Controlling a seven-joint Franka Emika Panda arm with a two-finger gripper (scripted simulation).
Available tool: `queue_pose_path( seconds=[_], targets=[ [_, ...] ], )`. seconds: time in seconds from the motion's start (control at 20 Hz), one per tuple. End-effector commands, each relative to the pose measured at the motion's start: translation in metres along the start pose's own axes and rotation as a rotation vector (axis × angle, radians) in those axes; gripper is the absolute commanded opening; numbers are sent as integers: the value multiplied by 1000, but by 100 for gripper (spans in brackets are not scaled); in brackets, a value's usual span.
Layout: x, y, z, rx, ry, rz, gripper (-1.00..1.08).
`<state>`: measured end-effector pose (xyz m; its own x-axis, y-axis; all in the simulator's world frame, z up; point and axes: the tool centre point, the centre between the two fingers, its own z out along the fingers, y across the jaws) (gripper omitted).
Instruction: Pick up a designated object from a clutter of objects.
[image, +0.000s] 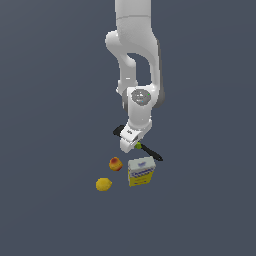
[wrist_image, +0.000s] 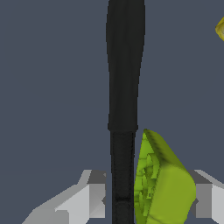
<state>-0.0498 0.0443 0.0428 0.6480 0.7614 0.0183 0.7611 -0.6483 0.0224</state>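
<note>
My end effector sits low at the centre of the exterior frame, right over the middle of the spatula, which lies slanted on the bench: one black end pokes out at my upper left, and the other runs down to the lower right, ending just above the box. A bit of the green tag shows just beside my fingertips. In the wrist view the spatula runs as a dark bar from the top edge of the frame straight down between my two grey fingers, which stand apart on either side of it. The green tag sits against the handle on one side, filling most of the gap toward the other finger. I cannot tell whether the pads are touching the handle or the tag, so I cannot tell if this is a grip or just an open straddle. In the exterior view, the small red-yellow fruit rests just left of the box, below my end effector, and the lemon lies lower left of the fruit, a little apart. A yellow sliver at the upper right edge of the wrist view is too cropped to name.
</note>
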Motion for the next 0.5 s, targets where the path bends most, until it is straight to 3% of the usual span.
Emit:
queue_pose_path(
  seconds=[0.0,0.45],
  targets=[
    [-5,3,-10,-1,1,0,-100],
    [-34,13,-66,3,-2,-2,-100]
  ],
)
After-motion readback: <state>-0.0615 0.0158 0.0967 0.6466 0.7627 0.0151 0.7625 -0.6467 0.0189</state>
